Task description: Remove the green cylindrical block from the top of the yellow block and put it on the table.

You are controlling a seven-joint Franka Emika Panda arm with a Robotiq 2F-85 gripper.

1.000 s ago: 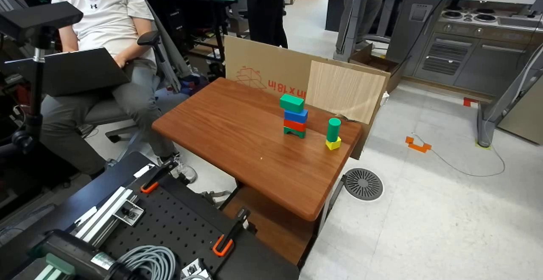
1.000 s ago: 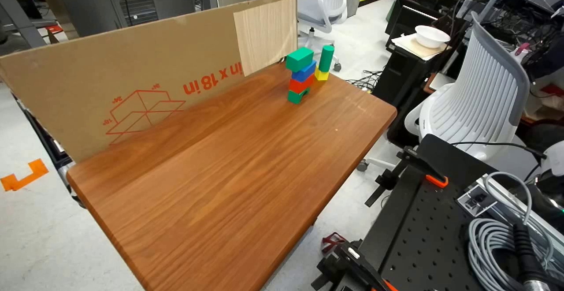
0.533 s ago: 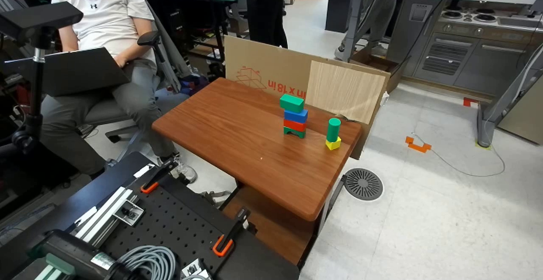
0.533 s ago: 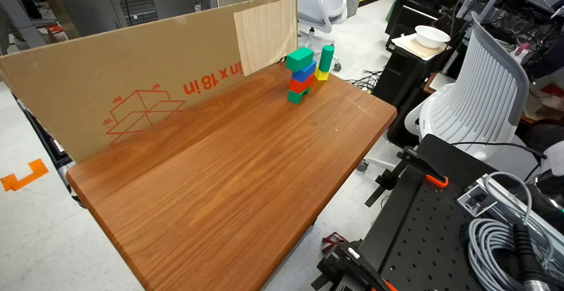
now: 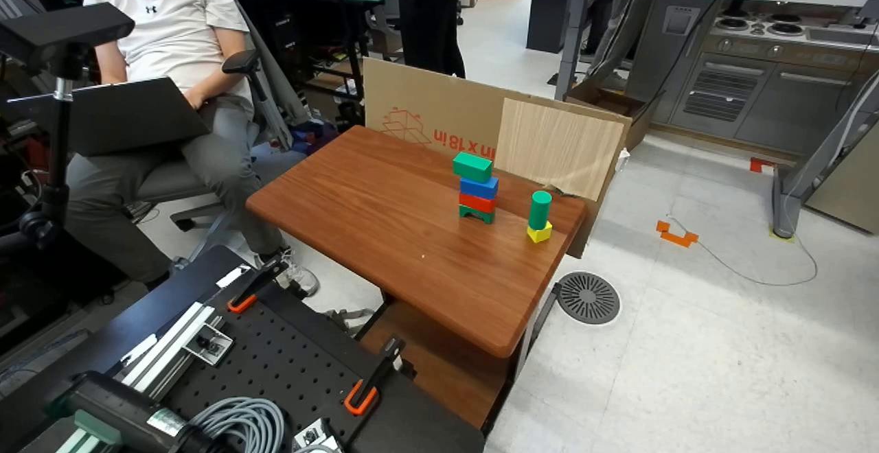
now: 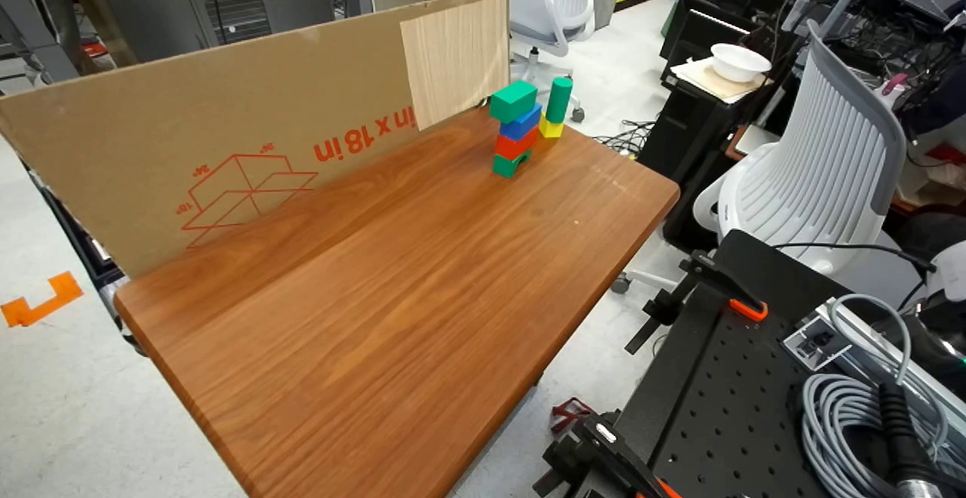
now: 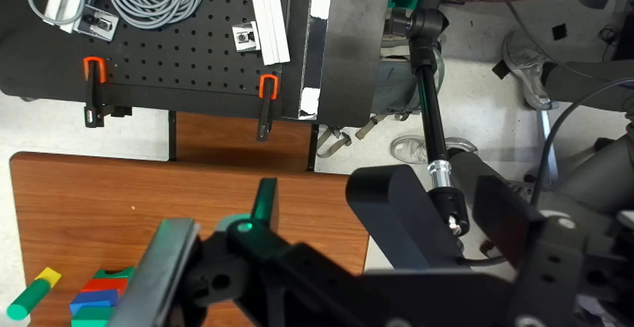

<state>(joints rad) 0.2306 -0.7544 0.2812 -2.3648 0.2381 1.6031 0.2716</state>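
The green cylindrical block (image 5: pixel 540 211) stands upright on the small yellow block (image 5: pixel 540 233) near the table's edge in an exterior view. The same green cylinder (image 6: pixel 559 100) and yellow block (image 6: pixel 552 128) show in an exterior view, partly behind a stack. In the wrist view the green cylinder (image 7: pixel 29 298) and yellow block (image 7: pixel 49 276) are at the lower left. The table (image 5: pixel 384 199) has a reddish-brown wood top. My gripper (image 7: pixel 379 193) shows only in the wrist view. Its fingers are wide apart, with no block between them, away from the blocks.
A stack (image 5: pixel 477 204) of green, blue, red and green blocks stands beside the yellow block. A cardboard sheet (image 6: pixel 249 113) stands along one table side. A black camera on a stand (image 7: pixel 396 218) shows between my fingers in the wrist view. A black perforated bench (image 7: pixel 198 59) has orange-tipped clamps.
The blocks and table have not moved. In the background, a person's legs by the white table have shifted.
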